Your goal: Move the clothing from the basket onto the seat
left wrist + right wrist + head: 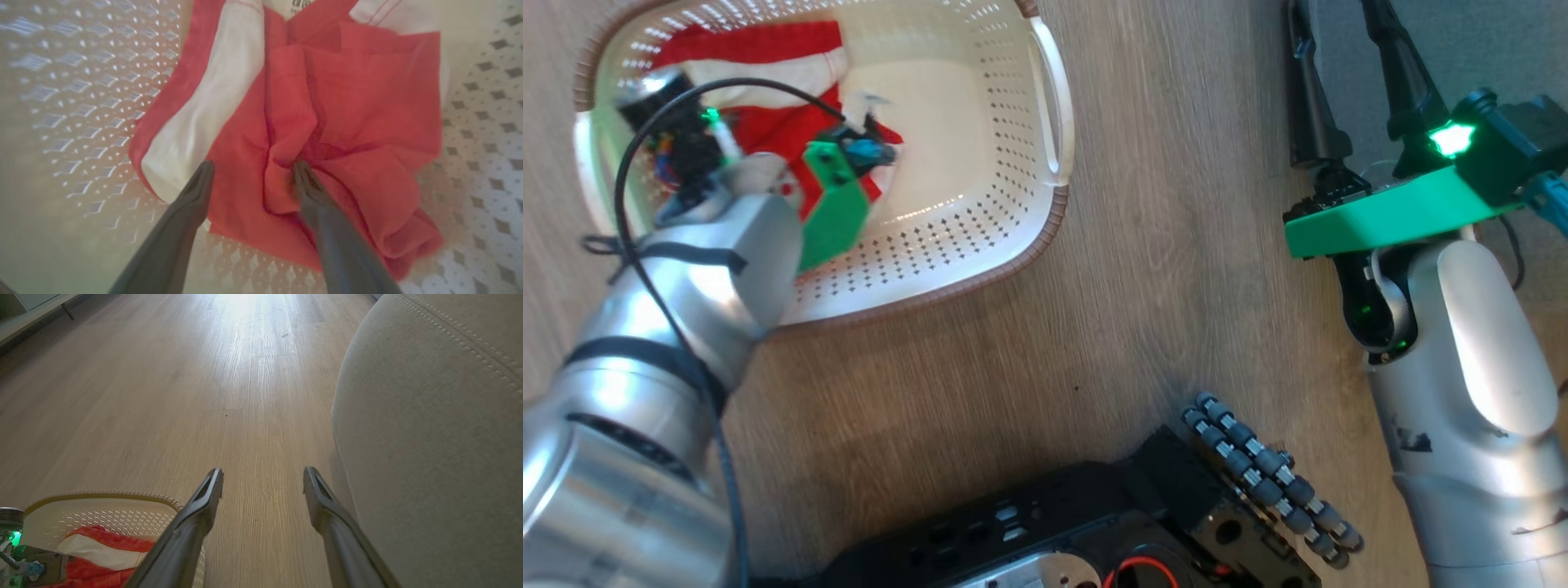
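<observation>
**Head view:** the left forearm (711, 269) reaches down into the basket (1058, 122), and its wrist hides the fingers. The clothing (768, 45) lies bunched beneath and beyond that wrist. The right claw (1352, 73) hangs well apart from the basket, over the floor (1160, 245), at the near edge of the seat (1503, 33).

**Left wrist view:** the likeliest failure is a thin pinch. If the left claw (253, 165) closes on the raised fold alone, the red cloth may slide out on the lift or trail and snag on the basket wall. Tips pressed lower could catch the perforated bottom. The jaws stand fully open, straddling a red ridge. One fingertip (302, 171) is tucked into the fold and the other sits by the white band. Nothing is gripped yet.

**Right wrist view:** the right claw is widely parted and empty, with floor ahead and the seat just to its right. The basket, with clothing inside, lies behind to its left.
</observation>
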{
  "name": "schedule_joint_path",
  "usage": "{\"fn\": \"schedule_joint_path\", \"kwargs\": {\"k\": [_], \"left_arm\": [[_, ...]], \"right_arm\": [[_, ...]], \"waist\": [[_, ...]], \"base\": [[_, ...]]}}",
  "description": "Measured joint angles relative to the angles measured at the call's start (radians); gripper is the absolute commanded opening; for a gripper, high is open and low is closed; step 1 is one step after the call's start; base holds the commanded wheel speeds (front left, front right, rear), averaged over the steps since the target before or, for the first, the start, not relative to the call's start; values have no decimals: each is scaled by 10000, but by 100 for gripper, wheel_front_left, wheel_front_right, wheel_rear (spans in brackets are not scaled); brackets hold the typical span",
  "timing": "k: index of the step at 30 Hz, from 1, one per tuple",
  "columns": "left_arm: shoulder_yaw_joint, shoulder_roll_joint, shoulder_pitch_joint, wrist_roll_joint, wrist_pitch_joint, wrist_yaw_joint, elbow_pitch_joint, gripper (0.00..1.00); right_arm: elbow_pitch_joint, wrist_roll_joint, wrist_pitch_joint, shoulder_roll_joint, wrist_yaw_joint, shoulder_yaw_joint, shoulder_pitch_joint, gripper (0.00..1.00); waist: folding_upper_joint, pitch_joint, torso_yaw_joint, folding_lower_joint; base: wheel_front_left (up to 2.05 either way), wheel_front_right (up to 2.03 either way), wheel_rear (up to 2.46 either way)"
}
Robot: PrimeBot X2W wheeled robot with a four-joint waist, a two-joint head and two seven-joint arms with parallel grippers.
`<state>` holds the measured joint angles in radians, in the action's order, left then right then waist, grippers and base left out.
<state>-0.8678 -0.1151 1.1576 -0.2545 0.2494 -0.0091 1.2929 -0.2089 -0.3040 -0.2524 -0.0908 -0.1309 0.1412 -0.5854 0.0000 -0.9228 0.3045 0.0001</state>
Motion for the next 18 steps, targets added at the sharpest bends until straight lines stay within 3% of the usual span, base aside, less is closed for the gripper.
{"fn": "schedule_joint_path", "kwargs": {"k": [4, 10, 11, 12, 13, 18], "left_arm": [[-443, -359, 167, -380, 602, -314, 44, 100], [-629, -268, 176, -362, 920, -416, 50, 100], [-635, -226, 176, -341, 909, -414, 52, 96], [-637, -182, 175, -322, 848, -414, 54, 52], [-633, -142, 174, -251, 754, -412, 54, 0], [-454, -107, 142, 136, 460, -332, 59, 0]], "right_arm": [[113, -56, 0, 111, 0, 48, -57, 100], [339, -115, 0, 201, 0, 48, -91, 100], [380, -130, -2, 201, 0, 38, -91, 100], [412, -130, 0, 201, 0, 36, -91, 100], [431, -132, 0, 203, 0, 35, -91, 100], [443, -142, 0, 217, 0, 31, -107, 100]], "waist": [[0, -270, 114, 0], [0, -565, 119, 0], [0, -605, 103, 0], [0, -637, 82, 0], [0, -662, 61, 0], [0, -614, 36, 0]], "base": [[0, 0, 0], [0, 0, 0], [0, 0, 0], [0, 0, 0], [0, 0, 0], [0, 0, 0]]}}
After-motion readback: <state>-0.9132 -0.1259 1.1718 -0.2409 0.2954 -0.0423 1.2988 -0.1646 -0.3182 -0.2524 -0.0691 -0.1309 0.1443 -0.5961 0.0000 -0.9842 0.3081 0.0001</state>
